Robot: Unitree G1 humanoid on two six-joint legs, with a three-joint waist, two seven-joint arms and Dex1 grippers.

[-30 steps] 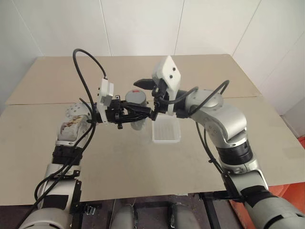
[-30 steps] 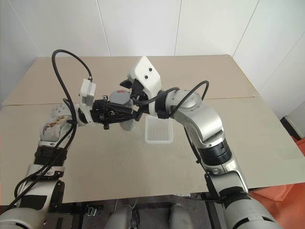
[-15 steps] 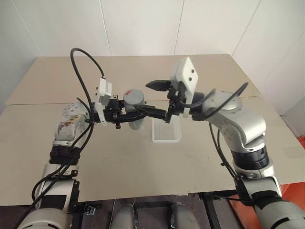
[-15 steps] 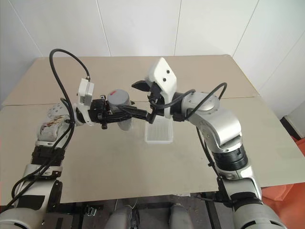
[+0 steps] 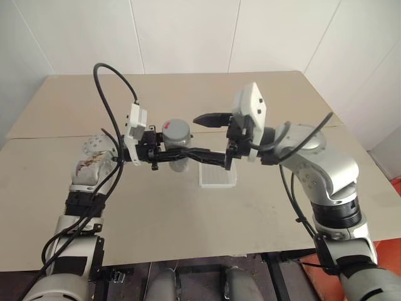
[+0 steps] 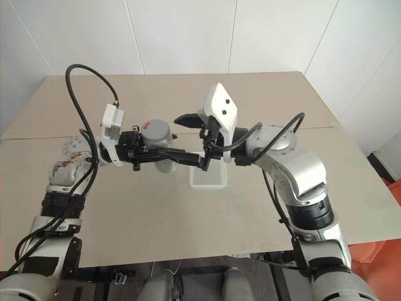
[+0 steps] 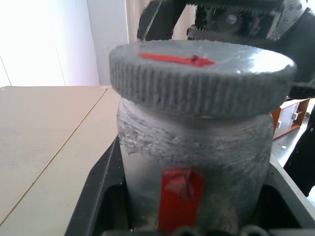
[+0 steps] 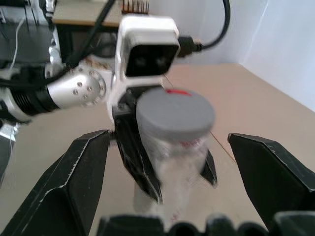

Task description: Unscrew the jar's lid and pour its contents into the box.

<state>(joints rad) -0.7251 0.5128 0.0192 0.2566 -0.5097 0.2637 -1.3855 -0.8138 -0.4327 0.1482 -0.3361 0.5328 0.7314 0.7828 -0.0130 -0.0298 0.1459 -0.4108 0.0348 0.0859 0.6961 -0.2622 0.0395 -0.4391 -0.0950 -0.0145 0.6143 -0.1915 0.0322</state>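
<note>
The small greyish cylindrical jar [image 5: 177, 145] with a red mark, its round grey ribbed lid [image 5: 176, 130] on top, is held upright above the middle of the tan counter [image 5: 75, 100], clenched in the left tool [image 5: 164, 154]. The right tool [image 5: 212, 139], fingers spread wide and empty, has drawn back from the lid over the last second, so the cap looks still screwed on, perhaps between turns. The shallow clear plastic box [image 5: 217, 175] lies just beside, under the right tool.

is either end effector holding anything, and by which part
The left end effector grips the jar by its body, below the lid. The right end effector is open, holding nothing.
</note>
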